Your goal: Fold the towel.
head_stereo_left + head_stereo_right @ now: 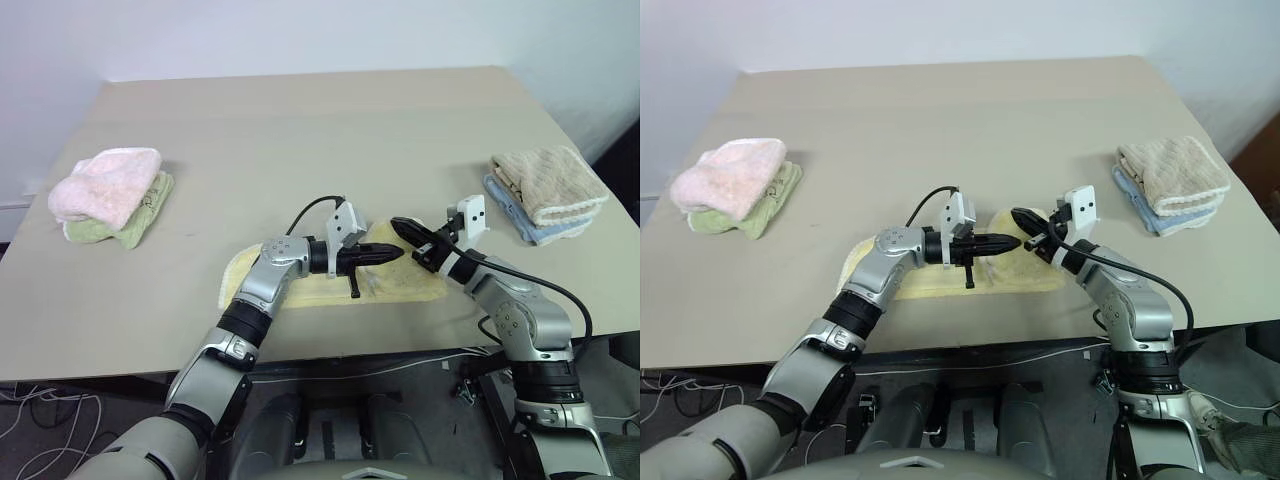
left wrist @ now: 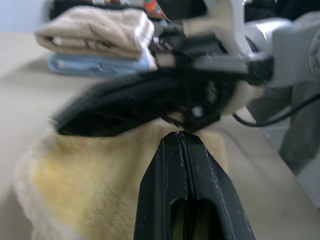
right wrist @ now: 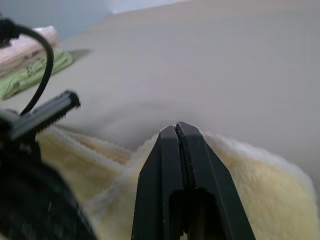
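Two grippers, left [image 1: 385, 254] and right [image 1: 405, 231], hover with jaws clenched on nothing, tips nearly meeting above the yellow towel [image 1: 400, 282], which lies flat along the table's [image 1: 300, 130] near edge.

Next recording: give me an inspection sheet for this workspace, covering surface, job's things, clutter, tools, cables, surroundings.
Surface: beige table.
Job's things: yellow towel lying at the near edge, under both arms.
Clutter: pink towel stacked on a green towel at far left; beige towel stacked on a blue towel at far right.
Tools: left tool shut; right tool shut; tips close together just above the yellow towel.
Cables: black cable looping from the left wrist; loose cords on the floor.
Surroundings: white wall behind the table.
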Action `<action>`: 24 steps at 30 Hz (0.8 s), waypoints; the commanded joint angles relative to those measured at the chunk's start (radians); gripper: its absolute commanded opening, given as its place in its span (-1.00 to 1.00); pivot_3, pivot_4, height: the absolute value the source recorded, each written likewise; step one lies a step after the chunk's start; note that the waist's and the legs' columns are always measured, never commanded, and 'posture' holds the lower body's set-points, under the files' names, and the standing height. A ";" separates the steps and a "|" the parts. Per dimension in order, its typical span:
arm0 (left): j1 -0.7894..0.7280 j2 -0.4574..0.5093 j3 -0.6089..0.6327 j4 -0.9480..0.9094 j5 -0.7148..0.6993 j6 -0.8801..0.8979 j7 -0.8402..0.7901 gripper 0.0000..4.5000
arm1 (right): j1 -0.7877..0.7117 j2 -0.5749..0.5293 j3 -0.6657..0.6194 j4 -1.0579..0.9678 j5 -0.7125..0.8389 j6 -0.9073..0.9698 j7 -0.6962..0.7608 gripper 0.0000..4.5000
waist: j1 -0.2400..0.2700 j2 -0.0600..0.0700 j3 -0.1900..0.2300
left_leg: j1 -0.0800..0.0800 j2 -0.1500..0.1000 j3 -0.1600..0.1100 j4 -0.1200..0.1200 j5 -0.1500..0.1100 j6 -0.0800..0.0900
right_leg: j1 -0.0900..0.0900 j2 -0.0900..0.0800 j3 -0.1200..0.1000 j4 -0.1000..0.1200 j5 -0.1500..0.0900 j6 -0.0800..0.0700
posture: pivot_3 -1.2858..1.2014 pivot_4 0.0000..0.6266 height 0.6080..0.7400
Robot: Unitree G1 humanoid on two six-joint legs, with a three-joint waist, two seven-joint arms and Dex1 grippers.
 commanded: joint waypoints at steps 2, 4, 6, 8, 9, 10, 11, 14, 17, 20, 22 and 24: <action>0.045 0.020 -0.095 -0.010 0.098 0.040 0.002 -0.99 | -0.028 0.045 0.003 0.082 -0.041 -0.020 -0.061 -1.00 | 0.000 0.000 0.000 | 0.001 0.000 0.000 0.000 0.000 0.000 | 0.001 0.000 0.000 0.000 0.000 0.000 | 0.03 -0.52 1.00; 0.068 0.020 -0.102 -0.023 0.112 0.078 0.030 -0.99 | -0.027 0.077 0.007 0.143 -0.061 -0.032 -0.084 -1.00 | 0.001 0.000 0.000 | 0.002 0.000 0.000 0.000 0.000 0.000 | 0.001 0.000 0.000 0.000 0.000 0.000 | 0.03 -0.52 1.00; 0.090 0.025 -0.113 -0.043 0.118 0.088 0.025 -0.99 | -0.035 0.105 -0.001 0.198 -0.067 -0.033 -0.106 -1.00 | -0.001 0.000 -0.001 | 0.003 0.000 -0.001 0.000 0.000 0.000 | 0.003 0.000 0.000 0.000 0.000 0.000 | 0.03 -0.52 1.00; 0.108 0.026 -0.111 -0.060 0.110 0.092 0.019 -0.99 | -0.048 0.127 -0.006 0.238 -0.072 -0.041 -0.118 -1.00 | -0.004 0.000 -0.002 | 0.010 0.000 0.000 -0.002 -0.001 -0.001 | 0.009 0.000 0.000 -0.001 0.000 0.000 | 0.03 -0.52 1.00; 0.108 0.019 -0.093 -0.061 0.094 0.105 0.027 -0.99 | -0.052 0.135 -0.001 0.247 -0.074 -0.045 -0.113 -1.00 | -0.006 0.000 -0.002 | 0.014 0.000 0.000 -0.003 -0.001 -0.002 | 0.013 0.000 0.001 -0.002 0.000 0.000 | 0.03 -0.52 1.00; 0.106 0.012 -0.068 -0.066 0.072 0.124 0.035 -0.99 | -0.056 0.139 0.004 0.250 -0.072 -0.044 -0.104 -1.00 | -0.007 0.000 -0.002 | 0.017 0.000 -0.001 -0.004 -0.002 -0.002 | 0.015 0.000 0.000 -0.002 0.000 0.000 | 0.03 -0.52 1.00; 0.104 0.006 -0.048 -0.070 0.054 0.140 0.040 -0.99 | -0.058 0.141 0.005 0.248 -0.069 -0.039 -0.097 -1.00 | -0.007 0.000 -0.002 | 0.018 0.000 -0.001 -0.003 -0.002 -0.002 | 0.017 0.000 0.000 -0.002 0.000 0.000 | 0.03 -0.52 1.00; 0.103 0.006 0.006 -0.110 -0.011 0.176 0.018 -0.99 | -0.059 0.137 -0.011 0.217 -0.034 -0.018 -0.058 -1.00 | -0.010 0.000 -0.002 | 0.019 0.000 -0.001 -0.003 -0.002 -0.002 | 0.018 0.000 0.000 -0.001 0.000 0.000 | 0.03 -0.52 1.00; 0.096 0.013 0.078 -0.177 -0.063 0.144 0.040 -1.00 | -0.052 0.111 -0.019 0.144 0.007 0.020 -0.002 -0.76 | -0.020 0.000 -0.002 | 0.018 0.000 -0.001 -0.003 -0.001 -0.001 | 0.016 0.000 0.001 -0.001 0.000 0.000 | 0.03 -0.52 1.00; 0.067 0.033 0.186 -0.266 -0.138 0.225 0.114 -0.84 | -0.049 0.060 -0.012 0.042 0.050 0.077 0.062 -0.35 | -0.022 0.000 -0.002 | 0.013 0.000 -0.001 -0.003 0.000 0.000 | 0.010 0.000 0.001 0.001 0.000 0.000 | 0.03 -0.52 1.00; 0.051 0.056 0.242 -0.303 -0.160 0.260 0.172 -0.59 | -0.054 0.026 -0.010 -0.006 0.069 0.108 0.092 -0.02 | -0.022 0.000 -0.002 | 0.012 0.000 -0.001 -0.003 0.000 0.000 | 0.010 0.000 0.001 0.001 0.000 0.000 | 0.03 -0.52 1.00; 0.040 0.078 0.304 -0.337 -0.198 0.280 0.216 -0.29 | -0.060 -0.011 -0.001 -0.039 0.078 0.127 0.122 0.28 | -0.024 0.000 -0.002 | 0.013 0.000 -0.001 -0.003 0.000 -0.001 | 0.010 0.000 0.001 0.001 0.000 0.000 | 0.03 -0.52 1.00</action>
